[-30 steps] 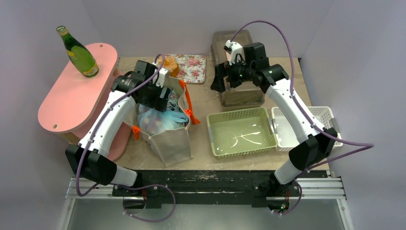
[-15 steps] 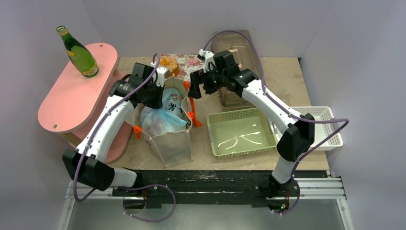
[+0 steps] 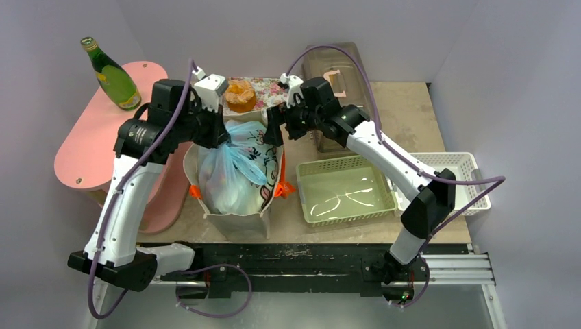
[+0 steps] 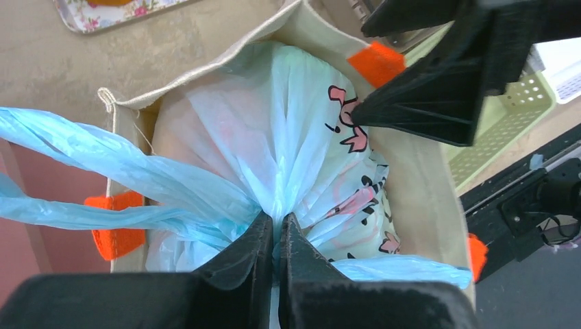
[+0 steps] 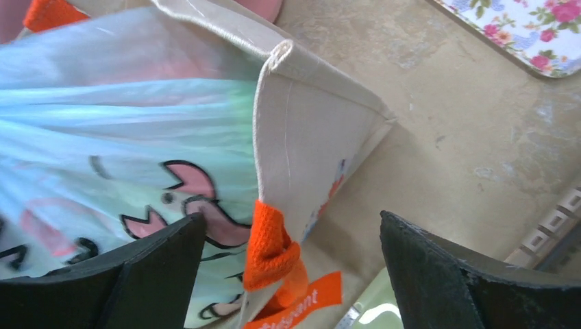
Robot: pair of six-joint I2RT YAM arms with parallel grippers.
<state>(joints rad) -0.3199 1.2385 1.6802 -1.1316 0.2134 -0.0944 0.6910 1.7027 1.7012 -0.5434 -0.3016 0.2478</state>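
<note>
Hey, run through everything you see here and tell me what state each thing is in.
left gripper, shut on plastic bag
right gripper, open astride tote bag rim
plastic bag, bunched, inside tote bag
tote bag, upright, open
bottle, standing, capped
green basket, empty

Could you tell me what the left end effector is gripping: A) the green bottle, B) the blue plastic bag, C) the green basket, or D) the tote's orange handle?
B: the left end effector is shut on the gathered top of the blue plastic bag.
</note>
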